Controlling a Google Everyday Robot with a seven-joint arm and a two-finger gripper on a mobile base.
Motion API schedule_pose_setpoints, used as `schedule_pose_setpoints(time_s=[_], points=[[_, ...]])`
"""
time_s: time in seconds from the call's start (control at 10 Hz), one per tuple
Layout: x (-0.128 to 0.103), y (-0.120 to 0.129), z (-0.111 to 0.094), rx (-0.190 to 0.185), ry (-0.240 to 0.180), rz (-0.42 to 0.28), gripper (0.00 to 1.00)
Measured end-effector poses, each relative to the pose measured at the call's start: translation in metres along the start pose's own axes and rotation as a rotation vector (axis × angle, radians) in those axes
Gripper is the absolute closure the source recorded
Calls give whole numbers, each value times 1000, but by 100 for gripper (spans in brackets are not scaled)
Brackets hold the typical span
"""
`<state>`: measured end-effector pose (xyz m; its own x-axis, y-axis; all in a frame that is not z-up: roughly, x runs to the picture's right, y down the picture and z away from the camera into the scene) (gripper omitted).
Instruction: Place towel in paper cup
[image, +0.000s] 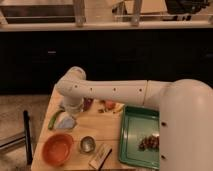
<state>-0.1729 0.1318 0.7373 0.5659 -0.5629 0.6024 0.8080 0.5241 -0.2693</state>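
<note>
My gripper (75, 107) is at the end of the white arm, which reaches in from the right. It points down at the left part of the wooden table (107, 132). Just below and left of it lies a pale blue-white shape (65, 123), where the white paper cup stood. I cannot tell the towel from the cup there. The wrist hides the spot where the blue-grey towel lay.
An orange bowl (57, 149) and a small metal cup (87, 144) stand at the front left. A green tray (131, 142) holds dark food (149, 142) at the right. There is also a green item (54, 119), a packet (100, 156), and red-orange bits (107, 105).
</note>
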Motion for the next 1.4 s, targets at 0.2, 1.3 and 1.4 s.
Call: schedule_pose_setpoints(time_s=[0.2, 1.3, 1.4], points=[[-5, -11, 10, -15, -18, -51, 100], [2, -43, 8, 3, -56, -94, 58], [2, -44, 7, 4, -56, -94, 49]])
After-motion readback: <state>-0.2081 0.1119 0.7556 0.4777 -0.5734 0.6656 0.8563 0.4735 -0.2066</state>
